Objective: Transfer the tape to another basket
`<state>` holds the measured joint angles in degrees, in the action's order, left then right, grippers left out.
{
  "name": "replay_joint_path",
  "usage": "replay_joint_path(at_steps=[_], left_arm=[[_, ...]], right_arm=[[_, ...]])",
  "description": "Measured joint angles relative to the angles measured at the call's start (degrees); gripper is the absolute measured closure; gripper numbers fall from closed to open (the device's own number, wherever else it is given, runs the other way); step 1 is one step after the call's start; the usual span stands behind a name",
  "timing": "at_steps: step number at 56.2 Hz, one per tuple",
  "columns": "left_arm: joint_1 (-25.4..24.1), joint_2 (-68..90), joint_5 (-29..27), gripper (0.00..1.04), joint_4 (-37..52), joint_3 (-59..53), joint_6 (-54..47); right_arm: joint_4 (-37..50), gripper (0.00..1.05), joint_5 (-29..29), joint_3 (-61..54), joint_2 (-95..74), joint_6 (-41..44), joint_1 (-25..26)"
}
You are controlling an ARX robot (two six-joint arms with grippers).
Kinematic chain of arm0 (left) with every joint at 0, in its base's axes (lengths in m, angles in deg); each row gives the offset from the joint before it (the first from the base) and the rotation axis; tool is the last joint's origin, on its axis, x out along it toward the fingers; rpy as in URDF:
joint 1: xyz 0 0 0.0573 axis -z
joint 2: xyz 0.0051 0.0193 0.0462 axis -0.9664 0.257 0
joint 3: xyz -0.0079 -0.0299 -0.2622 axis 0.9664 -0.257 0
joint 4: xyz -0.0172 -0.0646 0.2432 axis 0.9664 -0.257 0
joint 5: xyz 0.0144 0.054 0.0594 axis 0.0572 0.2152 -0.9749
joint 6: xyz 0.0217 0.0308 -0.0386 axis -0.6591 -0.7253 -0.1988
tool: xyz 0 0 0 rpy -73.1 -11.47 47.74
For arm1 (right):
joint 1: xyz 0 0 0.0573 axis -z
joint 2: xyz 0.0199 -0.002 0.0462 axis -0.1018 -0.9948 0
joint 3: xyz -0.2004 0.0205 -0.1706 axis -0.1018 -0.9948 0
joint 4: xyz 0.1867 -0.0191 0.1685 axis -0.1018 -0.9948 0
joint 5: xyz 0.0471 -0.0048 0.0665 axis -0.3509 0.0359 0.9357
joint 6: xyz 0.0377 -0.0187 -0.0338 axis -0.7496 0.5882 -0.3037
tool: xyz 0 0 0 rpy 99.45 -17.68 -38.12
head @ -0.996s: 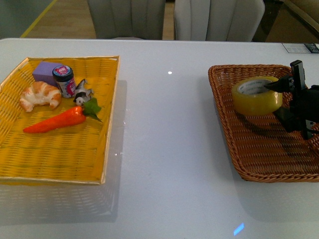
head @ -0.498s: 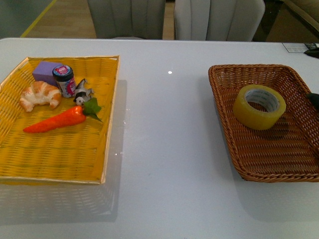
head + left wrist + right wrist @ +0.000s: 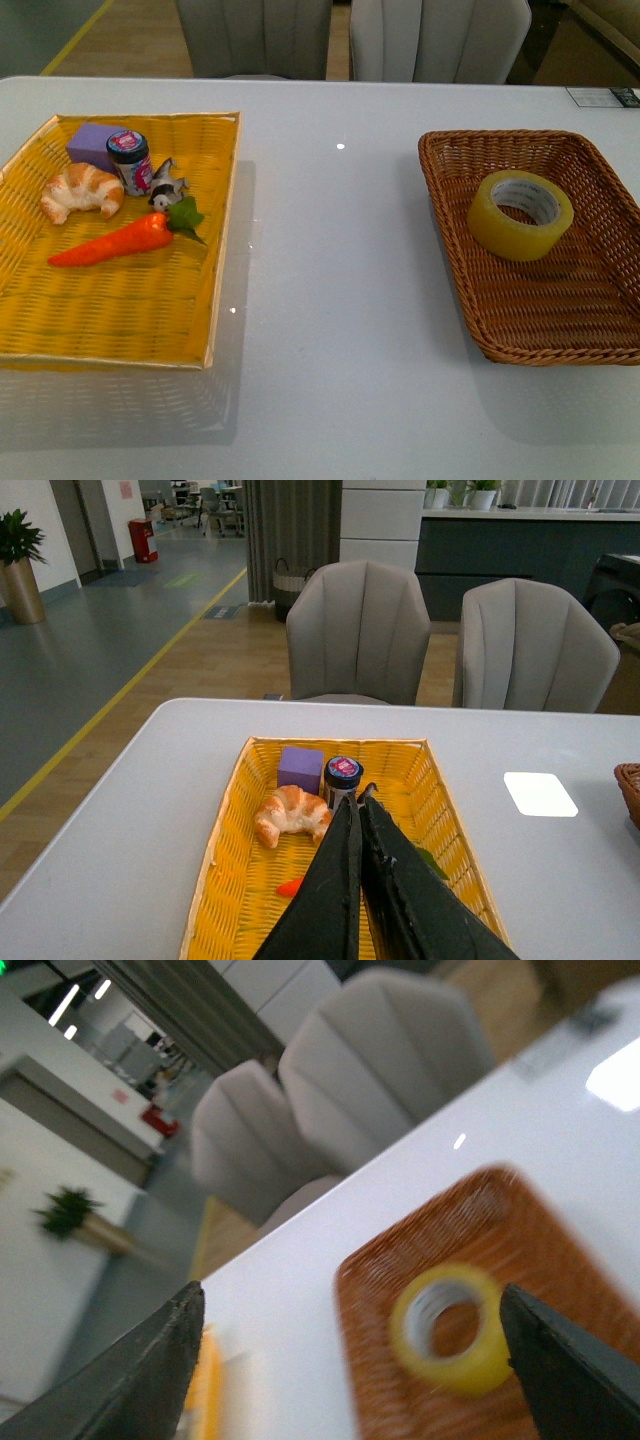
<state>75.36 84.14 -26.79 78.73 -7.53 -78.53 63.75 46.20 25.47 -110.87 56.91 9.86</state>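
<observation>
Tape (image 3: pixel 520 213) lies flat in brown basket (image 3: pixel 470 290), toward its 12 o'clock end, nothing gripping it: looks delivered. Right gripper (image 3: pixel 350 1360) spread wide, lifted clear. Left gripper (image 3: pixel 358 810) pressed together over yellow tray (image 3: pixel 225 865), idle.

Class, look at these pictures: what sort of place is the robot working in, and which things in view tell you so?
Probably an office lobby or lounge: a white table with grey padded chairs, a long hall with a potted plant, and a dark counter behind.
</observation>
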Motion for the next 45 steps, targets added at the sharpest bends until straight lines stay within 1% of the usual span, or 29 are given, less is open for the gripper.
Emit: replay_joint_path(at_steps=[1, 5, 9, 10, 14, 15, 18, 19, 24, 31, 34, 39, 45], left_arm=[[0.0, 0.0, 0.0, 1.03, 0.0, 0.0, 0.0], [0.0, 0.0, 0.0, 1.03, 0.0, 0.0, 0.0], [0.0, 0.0, 0.0, 1.03, 0.0, 0.0, 0.0], [0.0, 0.0, 0.0, 1.03, 0.0, 0.0, 0.0], [0.0, 0.0, 0.0, 1.03, 0.0, 0.0, 0.0], [0.0, 0.0, 0.0, 1.03, 0.0, 0.0, 0.0], [0.0, 0.0, 0.0, 1.03, 0.0, 0.0, 0.0], [0.0, 0.0, 0.0, 1.03, 0.0, 0.0, 0.0], [0.0, 0.0, 0.0, 1.03, 0.0, 0.0, 0.0], [0.0, 0.0, 0.0, 1.03, 0.0, 0.0, 0.0], [0.0, 0.0, 0.0, 1.03, 0.0, 0.0, 0.0], [0.0, 0.0, 0.0, 1.03, 0.0, 0.0, 0.0], [0.0, 0.0, 0.0, 1.03, 0.0, 0.0, 0.0]], right_arm=[[0.3, 0.30, -0.7, -0.7, 0.7, 5.0, -0.5], [-0.2, 0.42, -2.6, -3.0, 3.5, 16.9, -2.3], [2.5, 0.56, -4.2, -6.1, 4.5, 24.5, -4.0], [2.5, 0.58, -4.4, -6.4, 4.7, 25.2, -4.2], [0.5, 0.72, -6.0, -8.5, 7.5, 28.3, -5.5], [0.2, 0.74, -6.1, -8.6, 8.0, 28.6, -5.7], [-1.8, 0.84, -7.1, -9.4, 10.9, 29.7, -6.8], [-2.1, 0.86, -7.2, -9.5, 11.4, 29.7, -6.9], [-5.8, 1.03, -8.6, -10.6, 16.6, 30.7, -8.3], [-12.2, 1.03, -10.4, -12.0, 24.3, 31.2, -10.3], [-14.9, 1.03, -14.9, -12.0, 27.4, 31.3, -13.5], [-18.3, 1.03, -15.0, -12.0, 31.3, 31.3, -15.3], [-21.9, 1.03, -15.5, -12.0, 35.4, 31.3, -15.4]])
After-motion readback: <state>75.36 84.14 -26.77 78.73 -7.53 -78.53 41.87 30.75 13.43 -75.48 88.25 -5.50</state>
